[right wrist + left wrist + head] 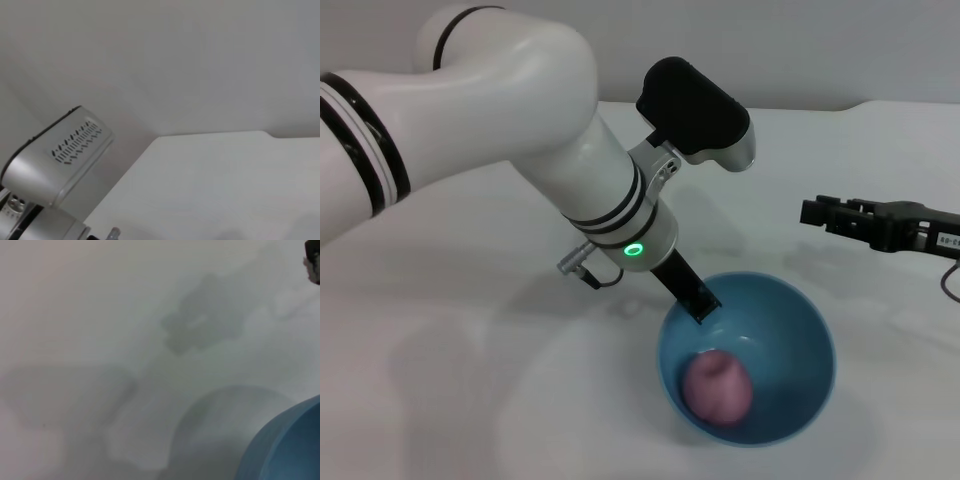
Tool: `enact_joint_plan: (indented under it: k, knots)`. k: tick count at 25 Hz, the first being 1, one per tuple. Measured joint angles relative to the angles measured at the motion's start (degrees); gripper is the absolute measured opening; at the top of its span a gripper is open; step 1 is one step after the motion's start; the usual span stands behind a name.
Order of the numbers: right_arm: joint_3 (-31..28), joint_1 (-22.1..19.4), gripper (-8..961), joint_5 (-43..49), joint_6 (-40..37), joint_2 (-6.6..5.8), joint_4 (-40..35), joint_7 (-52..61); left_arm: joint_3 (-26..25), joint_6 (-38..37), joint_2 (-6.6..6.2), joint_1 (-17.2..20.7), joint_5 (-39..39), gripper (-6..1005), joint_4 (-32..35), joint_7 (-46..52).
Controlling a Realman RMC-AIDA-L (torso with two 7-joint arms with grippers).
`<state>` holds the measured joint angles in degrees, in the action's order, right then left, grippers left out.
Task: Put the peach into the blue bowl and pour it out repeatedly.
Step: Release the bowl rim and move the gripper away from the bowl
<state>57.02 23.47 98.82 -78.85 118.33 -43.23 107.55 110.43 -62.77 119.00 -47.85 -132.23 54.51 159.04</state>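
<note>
One peach [717,389] lies in one blue bowl [800,330]; left gripper [700,300] fingers clamp its rim.

Lighting was bright, even and diffuse. Soft overlapping shadows lay on the table [440,350] beside the bowl [800,330]. The left wrist view was blurred, its bowl rim [280,440] out of focus.

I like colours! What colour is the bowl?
Light blue, clearest in the head view.
</note>
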Motion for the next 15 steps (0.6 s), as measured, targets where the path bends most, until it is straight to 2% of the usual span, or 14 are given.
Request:
enact_joint_plan:
  k: [5, 10, 15]
  knots:
    - [-1.12, -0.30, 371, -0.03, 0.04, 0.08, 0.10, -0.23, 0.15, 0.29, 0.00, -0.10, 0.13, 0, -0.02, -0.06]
    - [-1.19, -0.24, 370, -0.04, 0.05, 0.05, 0.15, -0.24, 1.25, 0.37, 0.00, -0.14, -0.14, 60, -0.02, -0.49]
    - [-1.21, -0.21, 370, -0.04, 0.04, 0.05, 0.16, -0.24, 1.12, 0.37, -0.30, -0.15, -0.27, 173, 0.07, -0.55]
